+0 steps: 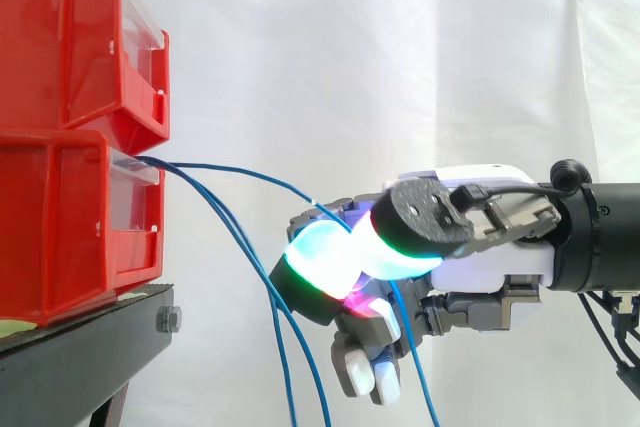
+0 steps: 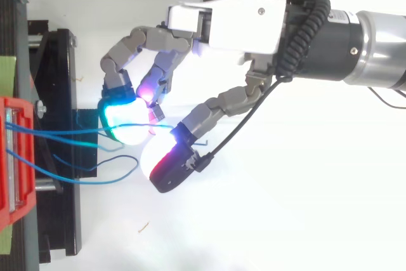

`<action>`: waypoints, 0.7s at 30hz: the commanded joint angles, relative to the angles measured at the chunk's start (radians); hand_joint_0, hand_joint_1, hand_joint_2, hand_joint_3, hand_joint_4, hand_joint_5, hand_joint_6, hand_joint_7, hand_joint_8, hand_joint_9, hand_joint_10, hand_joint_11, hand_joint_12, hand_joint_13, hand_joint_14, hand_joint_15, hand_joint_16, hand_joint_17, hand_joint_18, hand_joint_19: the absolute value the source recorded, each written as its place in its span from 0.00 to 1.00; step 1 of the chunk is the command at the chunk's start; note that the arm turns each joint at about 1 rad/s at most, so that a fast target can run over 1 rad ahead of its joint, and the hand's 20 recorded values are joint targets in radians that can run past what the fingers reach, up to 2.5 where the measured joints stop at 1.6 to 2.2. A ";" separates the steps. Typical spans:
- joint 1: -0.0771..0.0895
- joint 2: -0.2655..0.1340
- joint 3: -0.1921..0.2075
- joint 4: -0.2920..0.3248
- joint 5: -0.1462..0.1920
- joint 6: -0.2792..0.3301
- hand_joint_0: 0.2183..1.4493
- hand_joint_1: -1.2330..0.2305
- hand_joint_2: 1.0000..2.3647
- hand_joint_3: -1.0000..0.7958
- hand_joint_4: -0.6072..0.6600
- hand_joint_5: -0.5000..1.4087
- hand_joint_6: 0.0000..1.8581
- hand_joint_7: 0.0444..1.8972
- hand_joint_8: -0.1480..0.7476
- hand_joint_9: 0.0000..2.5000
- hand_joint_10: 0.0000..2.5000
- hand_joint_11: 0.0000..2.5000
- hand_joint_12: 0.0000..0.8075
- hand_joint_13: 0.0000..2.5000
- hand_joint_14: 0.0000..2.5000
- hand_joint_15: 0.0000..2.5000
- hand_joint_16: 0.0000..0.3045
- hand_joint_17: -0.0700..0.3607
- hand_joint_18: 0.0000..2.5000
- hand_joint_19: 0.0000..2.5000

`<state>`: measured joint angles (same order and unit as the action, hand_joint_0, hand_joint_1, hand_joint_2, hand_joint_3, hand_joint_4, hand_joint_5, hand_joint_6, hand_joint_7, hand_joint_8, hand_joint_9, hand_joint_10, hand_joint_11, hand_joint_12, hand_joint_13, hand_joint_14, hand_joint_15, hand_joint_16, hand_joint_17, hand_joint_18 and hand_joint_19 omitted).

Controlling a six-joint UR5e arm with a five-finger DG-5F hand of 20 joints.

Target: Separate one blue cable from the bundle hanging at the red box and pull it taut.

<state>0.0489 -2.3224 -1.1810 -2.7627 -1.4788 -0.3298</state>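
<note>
**While Loose Cables Hang Clear, the Robot Hand Curls Round 1 Blue Strand**

Where the arm reaches in level from the right of the side view, the robot hand (image 1: 480,265) has its fingers curled, with the glowing pads drawn in close to the thumb. 1 blue cable (image 1: 270,180) passes between them. It leaves the front of the red box (image 1: 70,227), which is well ahead of the fingertips. From there it slopes down in a gentle curve rather than a straight line and slips in behind the thumb's pad (image 1: 320,257). Its free end comes out under the robot hand, on the palm side of the fingers, and hangs downward.

The other blue cables (image 1: 283,357) come from the same spot on the box. They fall away ahead of and below the fingertips, apart from the pinched strand.

In the top view the cyan pad (image 2: 124,118) and the thumb's pad (image 2: 162,160) sit just beside each other, and the held cable runs in between them from the box side. A slack loop of blue cable (image 2: 124,166) lies near the thumb's pad, on its fingertip-ward side. Whether it touches the pad cannot be told.

The red box carries a 2nd red bin (image 1: 60,37) on top. Both rest on a black stand (image 1: 80,347) beyond the fingertips, with a white curtain (image 1: 400,67) behind the robot hand.
</note>
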 commanded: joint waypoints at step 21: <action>0.005 0.000 0.000 0.000 0.000 0.000 0.31 0.49 0.01 0.35 0.51 0.19 0.47 0.59 0.51 0.45 0.01 0.45 0.46 0.39 0.01 0.28 0.16 0.42 0.34 0.33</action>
<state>0.0525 -2.3223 -1.1816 -2.7627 -1.4787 -0.3298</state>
